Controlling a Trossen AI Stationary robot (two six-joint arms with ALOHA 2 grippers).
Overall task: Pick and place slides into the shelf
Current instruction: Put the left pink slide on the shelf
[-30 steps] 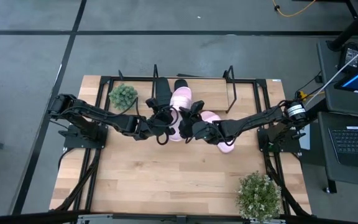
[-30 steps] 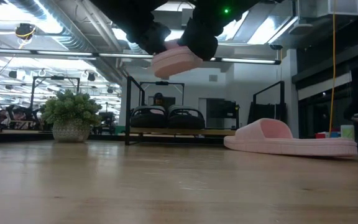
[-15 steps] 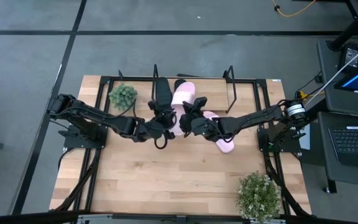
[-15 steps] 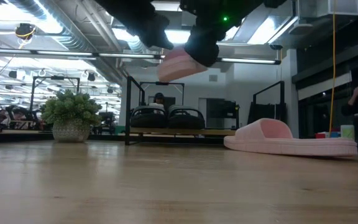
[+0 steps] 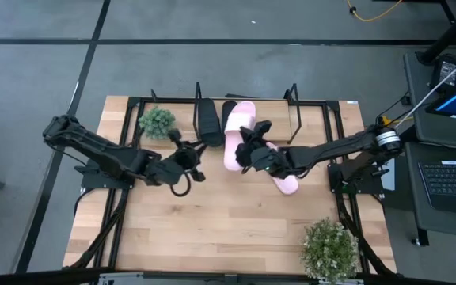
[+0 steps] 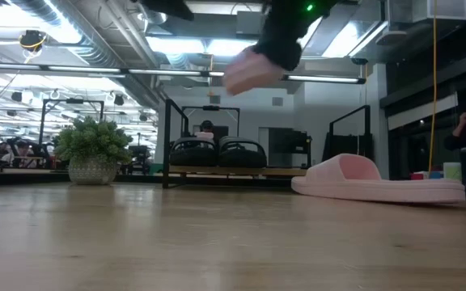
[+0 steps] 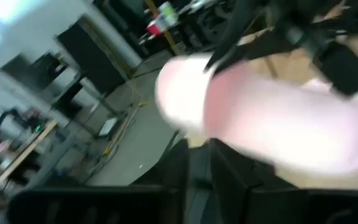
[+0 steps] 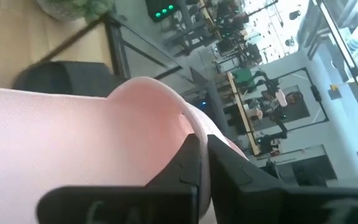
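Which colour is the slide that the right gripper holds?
Pale pink; the held slide shows best in the high view.

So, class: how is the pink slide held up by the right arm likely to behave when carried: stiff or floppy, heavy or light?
The pink slide probably stays fairly stiff: in the low view it juts from the right gripper without drooping. It seems light, since one pinch near its edge holds it aloft. Held off-centre, it may tilt or swing.
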